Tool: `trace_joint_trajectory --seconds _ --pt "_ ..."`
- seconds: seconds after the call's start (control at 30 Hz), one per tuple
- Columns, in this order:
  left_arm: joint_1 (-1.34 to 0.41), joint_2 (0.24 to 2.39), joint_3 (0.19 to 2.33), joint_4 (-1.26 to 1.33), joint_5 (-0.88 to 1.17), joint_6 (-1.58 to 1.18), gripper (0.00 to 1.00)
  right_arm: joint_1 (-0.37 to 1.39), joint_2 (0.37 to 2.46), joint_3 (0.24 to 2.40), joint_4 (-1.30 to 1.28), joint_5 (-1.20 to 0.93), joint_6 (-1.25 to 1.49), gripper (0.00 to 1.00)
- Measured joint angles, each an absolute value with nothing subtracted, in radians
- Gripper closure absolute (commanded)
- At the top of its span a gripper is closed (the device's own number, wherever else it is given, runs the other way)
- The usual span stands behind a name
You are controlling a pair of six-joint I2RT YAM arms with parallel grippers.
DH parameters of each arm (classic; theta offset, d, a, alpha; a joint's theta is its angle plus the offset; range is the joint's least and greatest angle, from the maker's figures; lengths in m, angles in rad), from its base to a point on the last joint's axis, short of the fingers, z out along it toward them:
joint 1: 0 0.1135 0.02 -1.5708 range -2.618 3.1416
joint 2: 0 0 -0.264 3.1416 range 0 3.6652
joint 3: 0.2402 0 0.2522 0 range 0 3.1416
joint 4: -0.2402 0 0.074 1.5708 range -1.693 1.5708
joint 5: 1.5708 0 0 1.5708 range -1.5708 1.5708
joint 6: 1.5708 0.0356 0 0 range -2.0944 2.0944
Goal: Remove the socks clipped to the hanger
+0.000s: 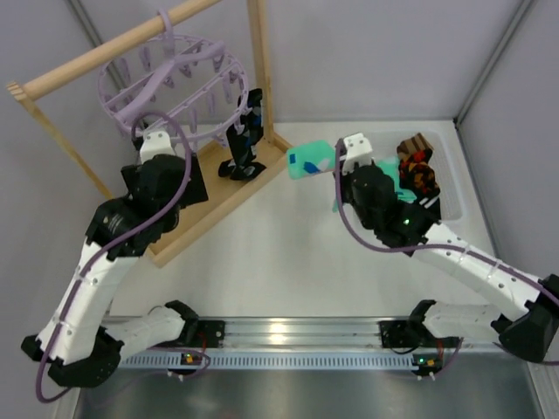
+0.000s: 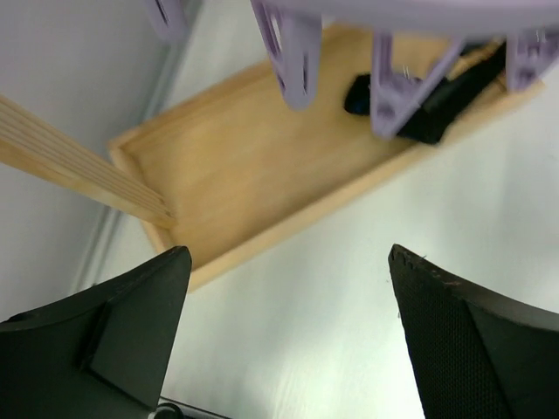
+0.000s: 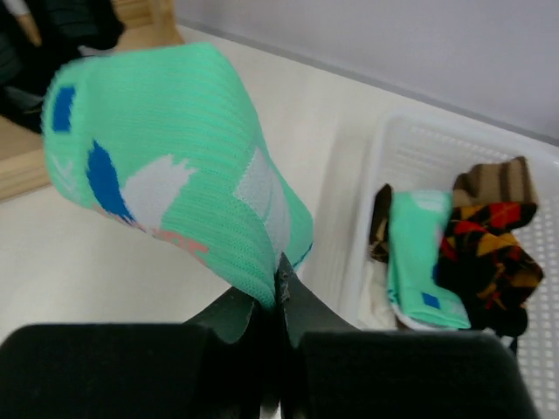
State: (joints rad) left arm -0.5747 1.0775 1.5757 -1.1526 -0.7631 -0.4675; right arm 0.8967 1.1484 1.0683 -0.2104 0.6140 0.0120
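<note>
I found the left end effector (image 2: 288,257) spread wide, with nothing between its fingers. It sat under the near-left part of the hanger (image 1: 166,78), looking down over the wooden base board (image 2: 253,175) and the bench (image 2: 349,288). The hanger, a pale-lavender ring, hung by its hook from the rod of the wooden frame (image 1: 105,54) at the far left. In the left wrist view, several clips (image 2: 297,52) dangled empty above the base board.

One black sock (image 1: 244,140) with white marks hung at the ring's right side, beside the frame's upright post. Its lower end reached down to the base board. I could not tell from either view which clip held it.

The right end effector (image 3: 279,284) was clamped tight on the edge of a teal-mint sock (image 3: 175,157). That sock was held clear above the bench, between the frame and the white basket (image 1: 456,188), just beside the basket's left wall.

The basket stood at the far right of the bench. Inside it I noted three items:
- a brown striped sock (image 3: 493,182)
- an argyle sock (image 3: 489,249) in black with red and orange diamonds
- a second teal-mint sock (image 3: 419,253)

All three lay together and touching, the argyle sock against the right edge of the second teal-mint sock.
</note>
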Motion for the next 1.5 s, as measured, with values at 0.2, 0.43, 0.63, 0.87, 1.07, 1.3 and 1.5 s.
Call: trace_joint_trajectory --seconds 0.2,0.43,0.63,0.87,1.07,1.3,1.5 --pt "-0.574 0.787 1.274 -1.024 -0.479 -0.426 0.02 0.499 1.152 1.209 -0.353 0.482 0.038 1.00" --pt "-0.574 0.512 0.973 -0.879 -0.343 -0.411 0.02 0.121 1.301 1.236 -0.343 0.315 0.103 1.00" --pt "-0.575 0.379 0.888 -0.831 -0.329 -0.415 0.02 0.014 1.589 1.235 -0.344 0.229 0.133 1.00" --pt "-0.574 0.332 0.877 -0.798 -0.334 -0.425 0.02 -0.038 1.794 1.238 -0.334 0.208 0.161 0.87" --pt "-0.574 0.332 0.872 -0.793 -0.334 -0.429 0.02 -0.038 1.740 1.246 -0.362 0.210 0.174 0.46" --pt "-0.574 0.313 0.869 -0.792 -0.347 -0.439 0.02 -0.034 1.549 1.333 -0.450 0.218 0.168 0.15" --pt "-0.574 0.286 0.868 -0.789 -0.361 -0.443 0.02 0.073 1.409 1.368 -0.391 0.146 0.138 0.04"
